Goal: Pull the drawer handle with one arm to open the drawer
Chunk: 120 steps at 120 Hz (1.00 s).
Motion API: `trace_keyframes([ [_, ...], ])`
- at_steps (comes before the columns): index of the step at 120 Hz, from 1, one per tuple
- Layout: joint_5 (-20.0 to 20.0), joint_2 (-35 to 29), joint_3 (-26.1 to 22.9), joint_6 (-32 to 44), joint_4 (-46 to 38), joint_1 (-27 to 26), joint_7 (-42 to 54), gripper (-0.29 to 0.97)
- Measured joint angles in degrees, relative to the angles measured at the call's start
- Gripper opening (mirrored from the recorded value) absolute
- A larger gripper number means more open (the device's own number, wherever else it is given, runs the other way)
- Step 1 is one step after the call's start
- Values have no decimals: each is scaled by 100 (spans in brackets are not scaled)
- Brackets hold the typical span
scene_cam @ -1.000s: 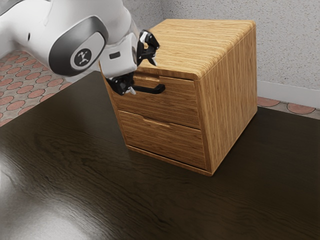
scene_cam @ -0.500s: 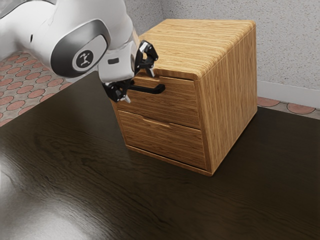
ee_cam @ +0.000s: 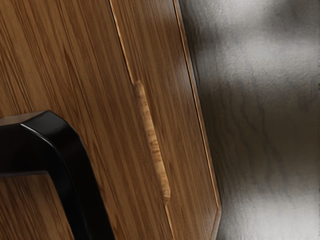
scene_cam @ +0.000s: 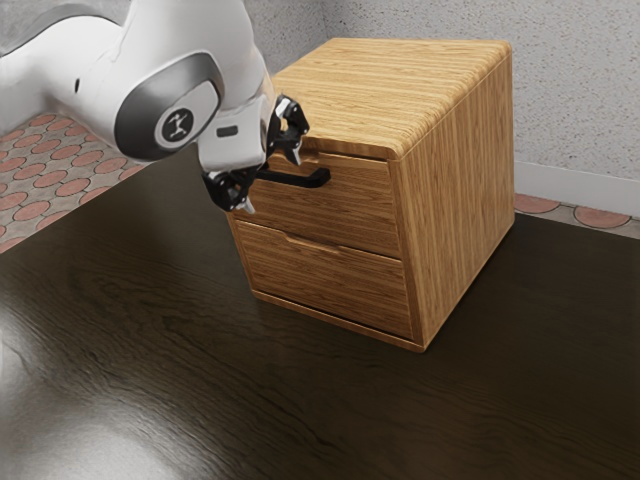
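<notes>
Gripper (scene_cam: 268, 170) is at the upper front of the wooden cabinet (scene_cam: 450, 150), fingers spread wide, one above and one below the arm-side end of the black drawer handle (scene_cam: 300, 178); I cannot tell whether either finger touches it. The top drawer (scene_cam: 330, 210) sits in the cabinet's upper slot, front level with the lower drawer (scene_cam: 330, 275). Cabinet stands on the dark table (scene_cam: 150, 380).

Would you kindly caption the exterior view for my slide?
Franka gripper at the black handle of the top drawer of a wooden cabinet on a dark table.
</notes>
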Motion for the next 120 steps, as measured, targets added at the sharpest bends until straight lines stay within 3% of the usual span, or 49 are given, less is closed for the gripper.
trace_keyframes([
  [120, -61, -4, 153, -80, -169, 251, 35, 65],
])
